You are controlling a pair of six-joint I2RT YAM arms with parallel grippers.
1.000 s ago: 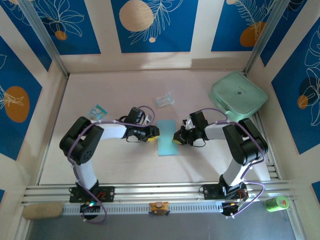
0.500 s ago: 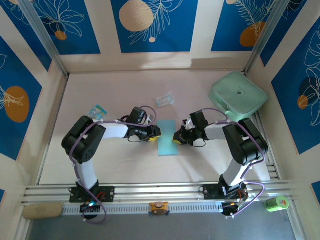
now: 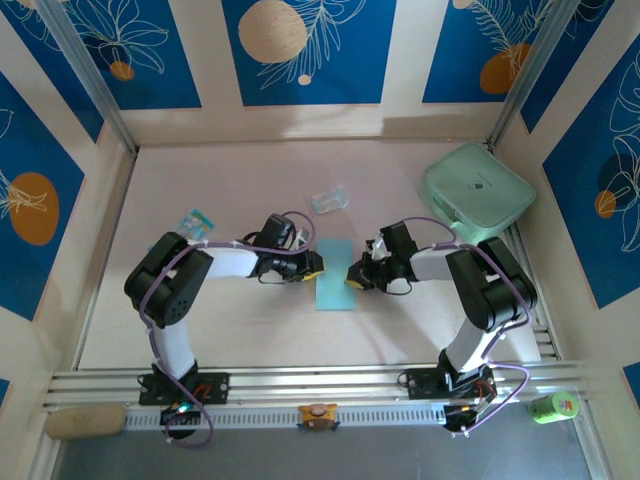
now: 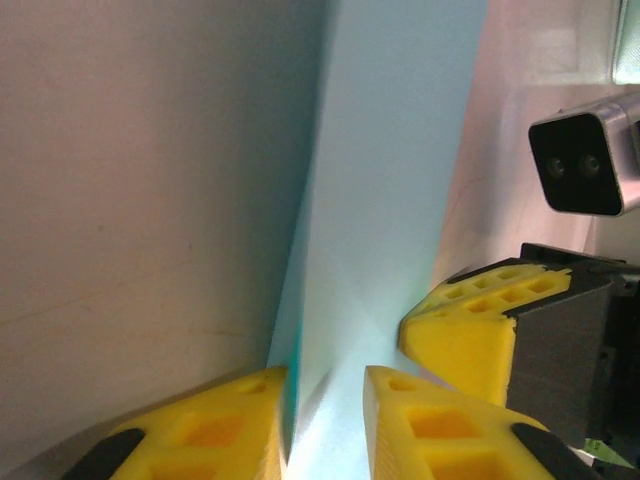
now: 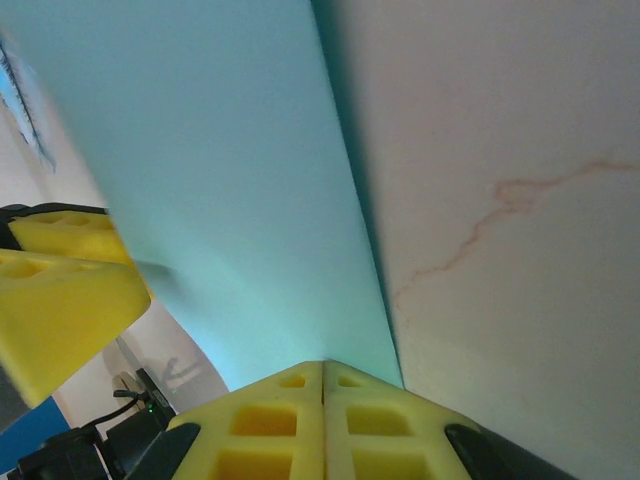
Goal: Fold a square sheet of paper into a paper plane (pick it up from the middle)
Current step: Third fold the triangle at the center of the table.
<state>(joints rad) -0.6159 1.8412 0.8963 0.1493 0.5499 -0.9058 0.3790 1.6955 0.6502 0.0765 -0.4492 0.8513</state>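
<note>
The square sheet of paper lies mid-table as a light-blue folded strip, long side running away from me. My left gripper is at its left edge, low over the table. In the left wrist view a lifted edge of the paper runs between its jaws, which stand a little apart, the flap close to the left finger. My right gripper is at the strip's right edge. Its fingers are shut tight, tips touching the paper. Whether they pinch it I cannot tell.
A mint-green case sits at the back right. A clear crumpled wrapper lies behind the paper and a small blue-and-white packet to the left. Metal rails run along the near edge.
My left gripper has slid right onto the paper's left edge and its jaws have narrowed. The right arm and the paper have stayed put.
</note>
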